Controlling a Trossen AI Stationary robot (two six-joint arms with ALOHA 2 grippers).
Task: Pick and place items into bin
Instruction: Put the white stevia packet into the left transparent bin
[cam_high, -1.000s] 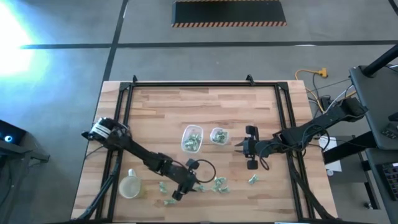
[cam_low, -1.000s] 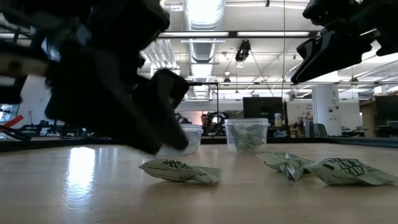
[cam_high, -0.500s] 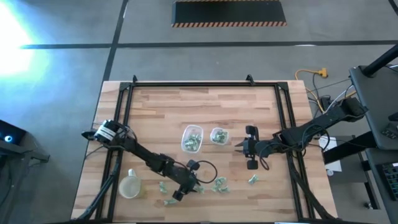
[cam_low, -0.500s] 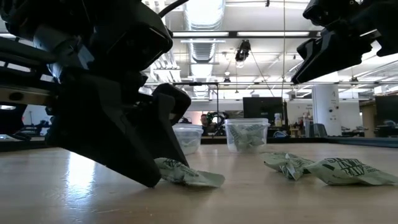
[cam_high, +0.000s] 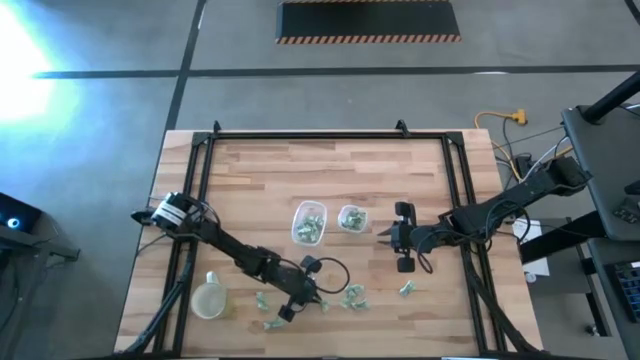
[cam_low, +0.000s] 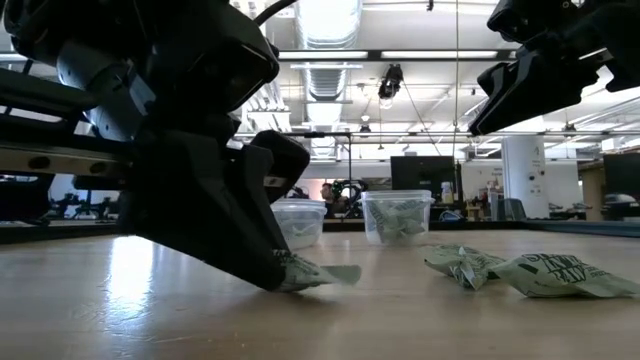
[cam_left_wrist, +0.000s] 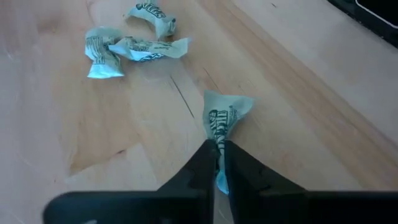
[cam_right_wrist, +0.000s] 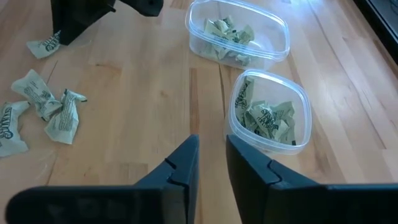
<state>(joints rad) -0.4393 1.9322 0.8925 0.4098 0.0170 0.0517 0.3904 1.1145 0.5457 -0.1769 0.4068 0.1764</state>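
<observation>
your left gripper sits low at the near edge of the table, fingers pinched shut on one wrapped piece, which sticks out ahead of the tips with its long axis roughly in line with the fingers; the two clear bins lie up-table and to the right of it, the larger bin nearer this arm, the smaller bin just beside it; so the carry runs away from the near edge toward the table's middle; loose pieces lie scattered just right of the gripper, one more farther right; your right gripper waits near the smaller bin, fingers slightly apart and holding nothing; the left wrist view shows you the pinch catches the piece near its middle; the high view hides that under the arm but alone gives the bearing to the bins; the low view shows the piece looks to be touching the wood.
</observation>
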